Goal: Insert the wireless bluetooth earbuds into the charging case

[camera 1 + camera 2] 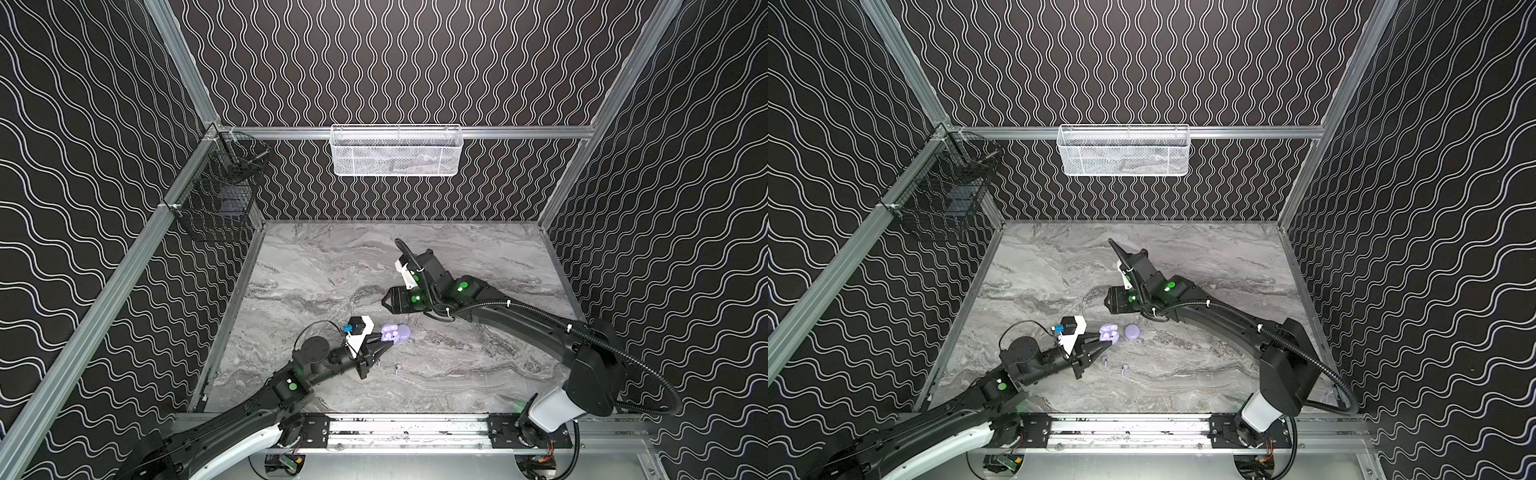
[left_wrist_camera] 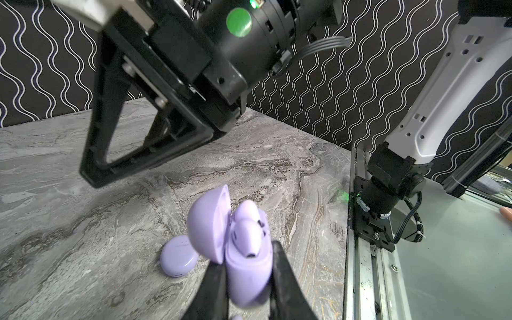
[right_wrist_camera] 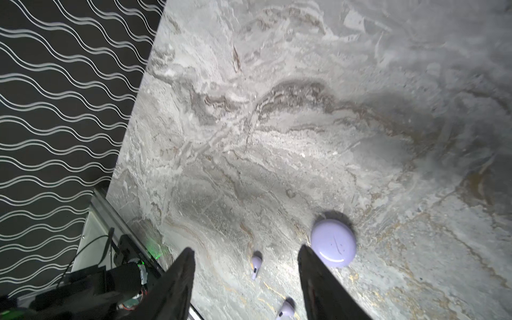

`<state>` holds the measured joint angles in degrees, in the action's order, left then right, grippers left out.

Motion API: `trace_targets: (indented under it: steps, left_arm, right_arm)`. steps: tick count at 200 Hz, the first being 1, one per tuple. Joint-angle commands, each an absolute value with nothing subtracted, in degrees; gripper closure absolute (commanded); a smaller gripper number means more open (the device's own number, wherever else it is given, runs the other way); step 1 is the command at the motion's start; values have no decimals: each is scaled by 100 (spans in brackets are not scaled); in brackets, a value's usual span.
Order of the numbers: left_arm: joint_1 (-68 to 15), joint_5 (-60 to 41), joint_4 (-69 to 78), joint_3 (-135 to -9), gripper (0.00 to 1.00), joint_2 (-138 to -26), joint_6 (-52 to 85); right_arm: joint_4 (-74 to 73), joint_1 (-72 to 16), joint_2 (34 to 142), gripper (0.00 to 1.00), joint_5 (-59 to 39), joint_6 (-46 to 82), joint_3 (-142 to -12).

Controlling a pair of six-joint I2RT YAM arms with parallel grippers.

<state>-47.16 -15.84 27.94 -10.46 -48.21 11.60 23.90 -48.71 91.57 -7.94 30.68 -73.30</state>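
two earbuds (image 2: pixel 247 230) seated in the open case (image 2: pixel 243 279), left tool (image 2: pixel 246 253) clamped on it; two loose earbuds (image 3: pixel 256 263) on worktop (image 3: pixel 277 110); right tool (image 3: pixel 246 250) parted, empty.

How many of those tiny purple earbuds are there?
4. Two earbuds sit in the open case that the left gripper holds; two more lie loose on the table nearby. The closed case may hide more.

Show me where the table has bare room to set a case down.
Bare: the table strip along the back wall, and the patch between the right arm and front rail. Crowded: around the left gripper, open case, closed case and two loose earbuds.
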Motion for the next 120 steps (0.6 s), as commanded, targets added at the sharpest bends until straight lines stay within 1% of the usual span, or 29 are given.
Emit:
trace_targets:
  steps: [1, 120]
  left_arm:
    - [-4711, -1617, 2901, -1099, 100, -4853, 1042]
    - [-4711, -1640, 2883, -1090, 100, -4778, 1039]
  right_arm:
    - [2183, -4878, 9147, 38, -1024, 3164, -7264]
    - [1994, -4893, 9375, 39, -1468, 3116, -7189]
